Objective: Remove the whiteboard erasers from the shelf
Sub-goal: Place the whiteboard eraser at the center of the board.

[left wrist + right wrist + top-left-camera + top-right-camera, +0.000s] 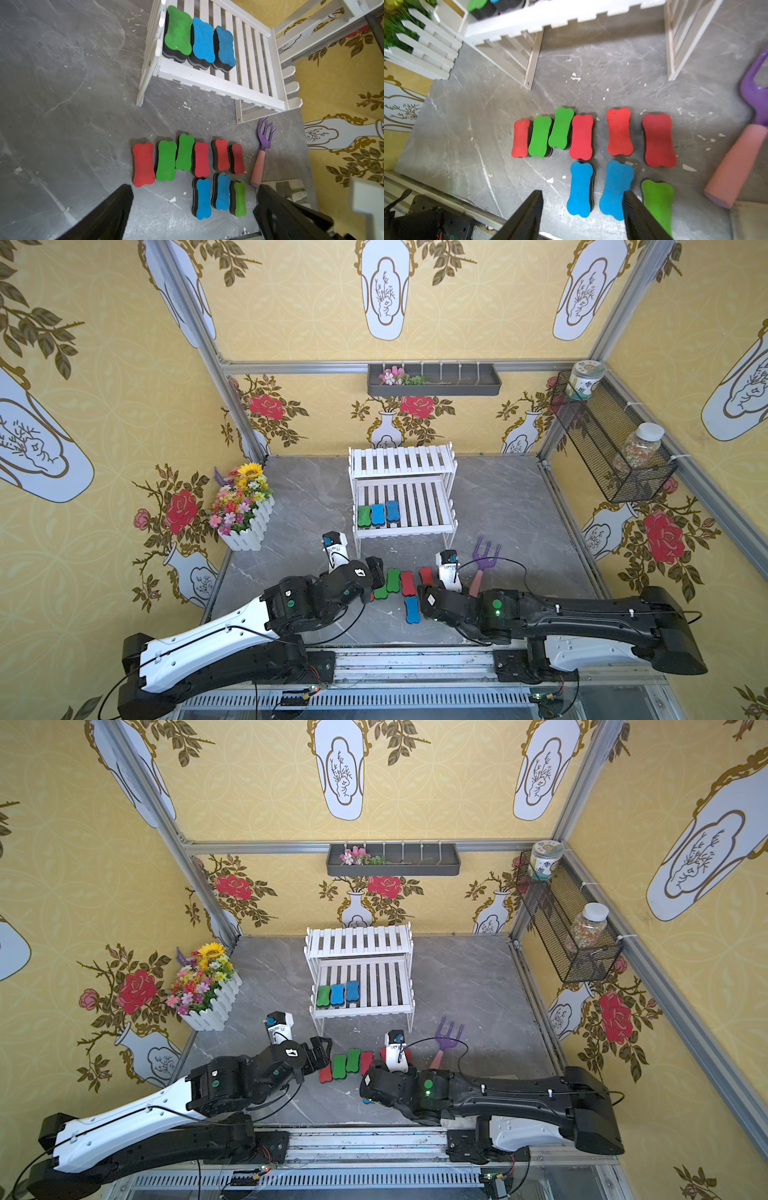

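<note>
While three bone-shaped whiteboard erasers, one green and two blue, are seen on the lower tier of the white slatted shelf, nine more erasers are laid on the grey worktop, and the left jaws and right jaws are held open, empty.

Three erasers, one green and two blue, lie flat side by side at one end of the white slatted shelf's lower tier. Nine other erasers, red, green and blue, lie flat in two rows on the grey tabletop before it.
</note>
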Controlling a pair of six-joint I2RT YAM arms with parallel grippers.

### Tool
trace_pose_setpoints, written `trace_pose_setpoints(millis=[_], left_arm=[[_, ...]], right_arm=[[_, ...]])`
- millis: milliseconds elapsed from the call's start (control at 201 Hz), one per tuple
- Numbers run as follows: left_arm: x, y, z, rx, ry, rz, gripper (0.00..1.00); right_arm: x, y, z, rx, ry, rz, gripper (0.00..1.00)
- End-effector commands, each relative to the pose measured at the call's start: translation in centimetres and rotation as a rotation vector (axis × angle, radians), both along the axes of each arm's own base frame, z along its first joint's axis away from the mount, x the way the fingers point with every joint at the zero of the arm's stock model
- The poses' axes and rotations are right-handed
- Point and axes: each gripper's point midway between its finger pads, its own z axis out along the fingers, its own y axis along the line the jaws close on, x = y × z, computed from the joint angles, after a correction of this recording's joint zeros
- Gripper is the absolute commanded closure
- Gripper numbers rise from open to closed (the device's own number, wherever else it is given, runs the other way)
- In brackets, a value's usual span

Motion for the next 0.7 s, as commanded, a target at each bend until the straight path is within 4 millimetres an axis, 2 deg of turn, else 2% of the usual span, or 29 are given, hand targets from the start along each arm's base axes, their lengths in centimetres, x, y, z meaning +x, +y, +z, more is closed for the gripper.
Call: trace_pose_setpoints(millis=[0,154,309,473,692], left_arm=[[1.8,-3.0,1.0,-0.048,-0.025,-0.125,0.03],[5.1,-5.6,1.7,0.018,-0.062,-0.162,0.11],[8.3,-7.8,1.9,0.140,-0.087,-0.197,0.19],[11.5,-8.8,1.3,0.182,-0.077,-0.206,0.28],[14.3,-10.0,0.8,0.257,-0.124,-0.213,0.33]], right_arm=[[0.7,-2.6,0.9,-0.051,-0.068,-0.046,0.35],[0.5,-4.5,1.1,-0.034,-0.076,-0.067,0.38],[0.2,-5.5,0.6,-0.022,-0.072,-0.074,0.38],[0.1,-6.1,0.3,-0.031,-0.071,-0.074,0.38],[0.0,-6.8,0.0,-0.022,-0.074,-0.080,0.38]])
